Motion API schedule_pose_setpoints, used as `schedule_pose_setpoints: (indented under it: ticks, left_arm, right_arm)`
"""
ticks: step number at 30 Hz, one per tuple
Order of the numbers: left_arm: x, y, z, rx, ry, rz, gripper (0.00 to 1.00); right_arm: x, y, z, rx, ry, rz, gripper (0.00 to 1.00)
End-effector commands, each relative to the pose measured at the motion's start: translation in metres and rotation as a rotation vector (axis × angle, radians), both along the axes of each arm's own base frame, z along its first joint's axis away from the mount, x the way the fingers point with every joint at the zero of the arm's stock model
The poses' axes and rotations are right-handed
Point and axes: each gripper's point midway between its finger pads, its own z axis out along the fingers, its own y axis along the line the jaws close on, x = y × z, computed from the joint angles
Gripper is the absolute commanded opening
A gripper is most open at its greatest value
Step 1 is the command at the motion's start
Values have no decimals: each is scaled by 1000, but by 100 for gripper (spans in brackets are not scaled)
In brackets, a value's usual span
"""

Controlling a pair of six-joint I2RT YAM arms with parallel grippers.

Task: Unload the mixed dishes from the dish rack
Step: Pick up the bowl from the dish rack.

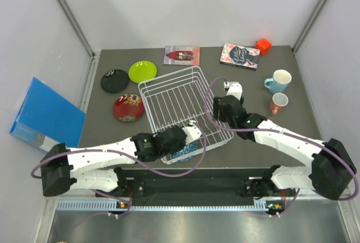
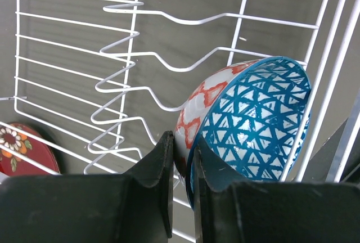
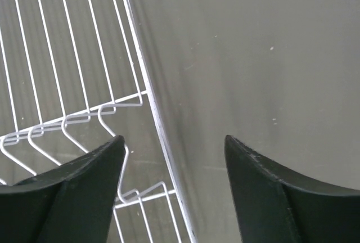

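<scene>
The white wire dish rack [image 1: 147,107] stands mid-table. The blue-patterned bowl [image 2: 253,125] leans on its edge in the rack's near corner; it also shows in the top view [image 1: 184,152]. My left gripper [image 2: 183,142] is shut on the bowl's rim, one finger inside and one outside. My right gripper [image 3: 174,139] is open and empty above the rack's right rim [image 3: 147,94]. On the table outside the rack are the lime green plate [image 1: 142,71], the black plate [image 1: 115,80], the red patterned plate [image 1: 128,107], the light blue mug [image 1: 279,80] and the salmon-pink cup [image 1: 278,103].
Two books [image 1: 181,55] [image 1: 239,55] and a red block [image 1: 262,45] lie along the far edge. A blue box [image 1: 48,113] leans off the table's left side. Grey walls close the table in on the left, right and far sides.
</scene>
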Motion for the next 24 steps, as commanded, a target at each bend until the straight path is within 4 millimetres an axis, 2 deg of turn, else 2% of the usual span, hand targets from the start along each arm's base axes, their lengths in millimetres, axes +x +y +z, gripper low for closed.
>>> schedule_pose_setpoints:
  ticks: [1, 2, 3, 5, 6, 7, 16, 24]
  left_arm:
    - [-6, -36, 32, -230, 1, -34, 0]
    - [-8, -36, 33, -231, 0, -40, 0]
    - [-8, -36, 32, -227, -5, -44, 0]
    - [-10, -36, 32, -227, -15, -51, 0]
    - [-10, -36, 33, -226, -22, -55, 0]
    - [-11, -35, 32, -222, -24, -53, 0]
    - [-23, -38, 29, -151, -108, -93, 0]
    - [-28, -44, 36, -83, -255, -107, 0]
  right_arm:
    - [13, 13, 0, 57, -16, 25, 60]
    - [14, 15, -2, 61, -11, 34, 54]
    - [14, 16, -5, 57, -3, 41, 40]
    - [16, 18, -8, 66, 8, 48, 25]
    - [17, 19, -11, 66, 17, 50, 10]
    - [18, 17, -13, 67, 25, 47, 1]
    - [19, 21, -28, 127, 83, 49, 0]
    - [20, 20, -32, 158, 111, 44, 0]
